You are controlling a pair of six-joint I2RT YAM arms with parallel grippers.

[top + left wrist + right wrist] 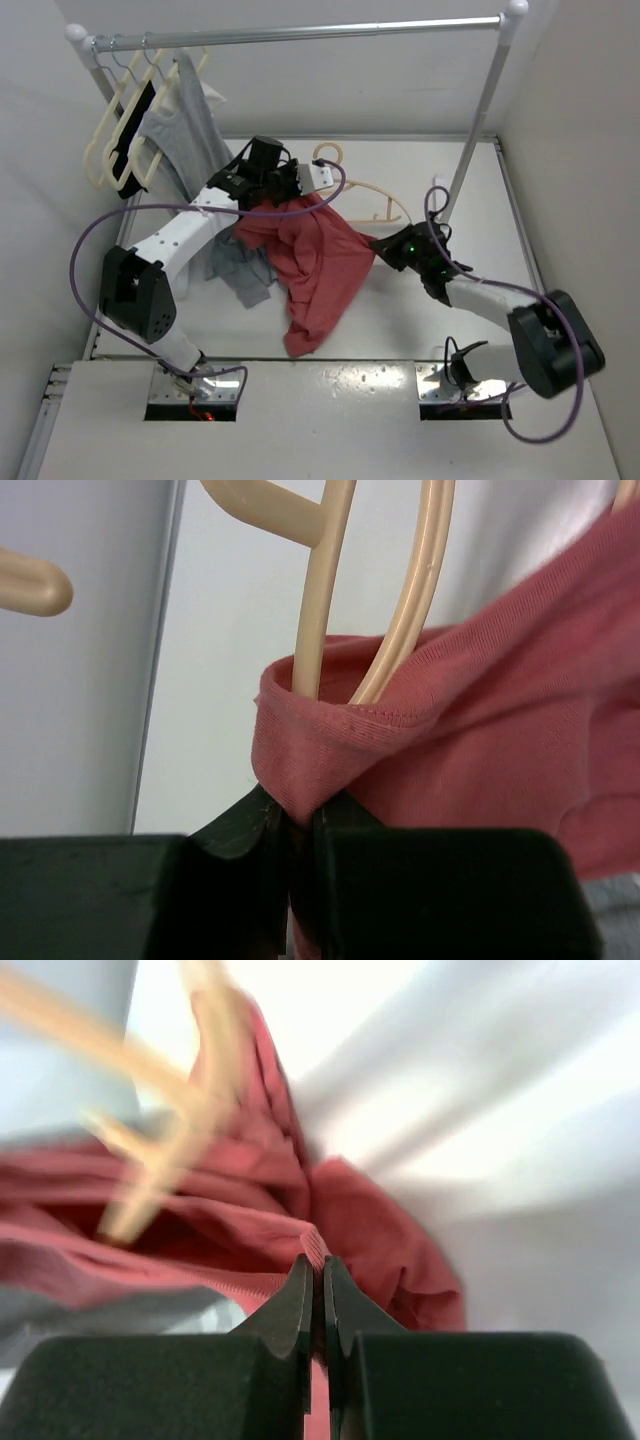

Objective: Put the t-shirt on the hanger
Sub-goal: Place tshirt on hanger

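The white bench (pixel 500 240) carries the salmon-red t-shirt (pixel 322 262), a soft, crumpled knit. Its long axis runs from the hanger toward the near edge. The pale beige plastic hanger (pixel 378 192) has its hook at the far side and its thin arms enter a stitched opening. The left gripper (pixel 290 815) pinches that hem, perhaps the hanger too. The right gripper (pixel 318 1268) is closed on a ribbed fold.

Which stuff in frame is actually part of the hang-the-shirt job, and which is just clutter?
In the job:
- red t-shirt
- beige hanger, partly inside the shirt

Lying about:
- grey t-shirt on the table
- clothes rack
- cream hangers on its rail, with a grey top and a black garment
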